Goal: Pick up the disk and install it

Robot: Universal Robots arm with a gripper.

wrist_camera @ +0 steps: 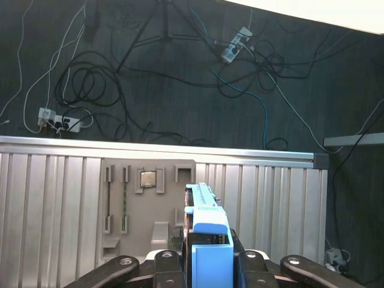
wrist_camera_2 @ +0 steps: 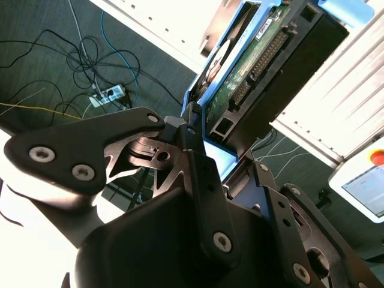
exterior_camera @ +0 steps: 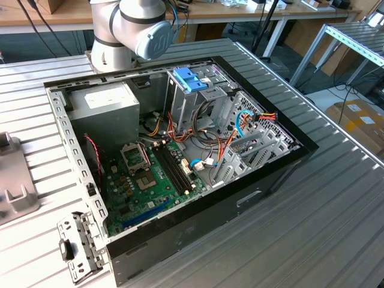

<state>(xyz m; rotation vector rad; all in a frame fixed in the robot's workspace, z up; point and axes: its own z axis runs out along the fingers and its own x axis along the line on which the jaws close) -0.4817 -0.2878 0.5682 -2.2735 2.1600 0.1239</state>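
Between the gripper's (wrist_camera: 209,267) fingers (wrist_camera: 249,259) sits the disk (wrist_camera_2: 288,54), clamped by its flat sides and held clear of the slatted table (wrist_camera: 54,198), with a grey plate (wrist_camera: 157,207) beyond it. The blue carrier (wrist_camera: 211,231) juts out past the fingertips.

I judge the disk stiff and dense for its size. The carrier is smooth plastic that may slip or flex, and the bare board (wrist_camera_2: 240,78) and its connector look fragile, so the carrier's long sides are the safest hold.

In the exterior view the open case (exterior_camera: 180,150) lies on the table, and the arm (exterior_camera: 129,30) rises at its far side.
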